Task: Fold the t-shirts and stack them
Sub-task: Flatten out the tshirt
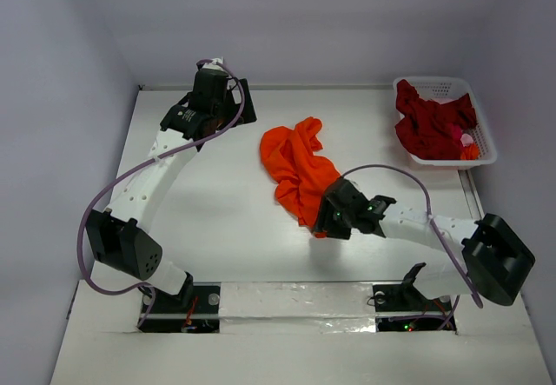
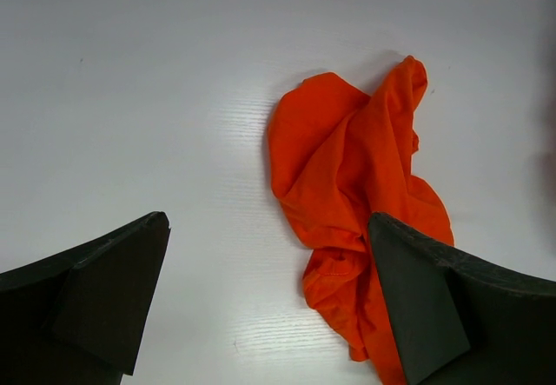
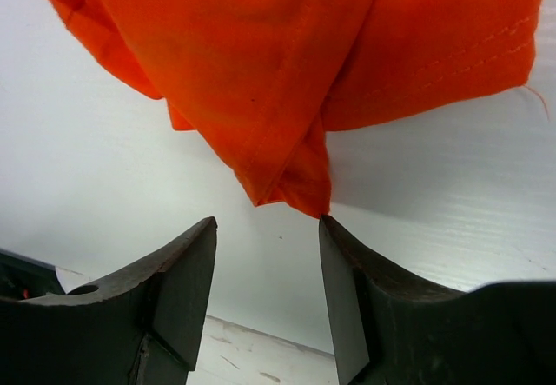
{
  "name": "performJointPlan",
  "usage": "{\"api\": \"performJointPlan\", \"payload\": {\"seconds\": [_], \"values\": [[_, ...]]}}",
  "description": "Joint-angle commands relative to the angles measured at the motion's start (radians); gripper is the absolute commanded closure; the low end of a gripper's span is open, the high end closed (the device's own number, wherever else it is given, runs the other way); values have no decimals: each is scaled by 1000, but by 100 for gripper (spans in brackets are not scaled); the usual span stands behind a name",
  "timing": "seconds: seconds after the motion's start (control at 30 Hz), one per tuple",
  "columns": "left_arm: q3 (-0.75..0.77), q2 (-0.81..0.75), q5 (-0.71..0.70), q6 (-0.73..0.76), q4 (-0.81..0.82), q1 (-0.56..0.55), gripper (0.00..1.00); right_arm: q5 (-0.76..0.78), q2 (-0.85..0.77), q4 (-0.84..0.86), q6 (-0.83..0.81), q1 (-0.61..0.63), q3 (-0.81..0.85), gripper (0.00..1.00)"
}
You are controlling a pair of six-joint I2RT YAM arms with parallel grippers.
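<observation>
Covering the near end of the orange t-shirt [image 1: 300, 172], the right wrist hides its own fingertips in the top view. Only the right wrist view shows the right end effector [image 3: 265, 224] released: jaws apart, a folded corner of the cloth just beyond the fingertips, not pinched. The shirt lies crumpled at the middle of the table [image 1: 217, 220]. The left end effector [image 2: 269, 220] is released, jaws wide, near the far left of the table and apart from the shirt (one finger cuts off the shirt's lower edge in its wrist view). The crimson t-shirt [image 1: 430, 124] sits bunched in the white basket [image 1: 433, 81] at the far right, seen from the top only.
</observation>
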Motion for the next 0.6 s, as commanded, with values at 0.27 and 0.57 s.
{"api": "performJointPlan", "payload": {"seconds": [0.27, 0.57], "values": [[10, -59, -22, 15, -2, -3, 1, 10, -80, -8, 103, -28, -78, 45], [15, -61, -17, 12, -6, -3, 1, -11, -60, 27, 107, -61, -95, 45]]}}
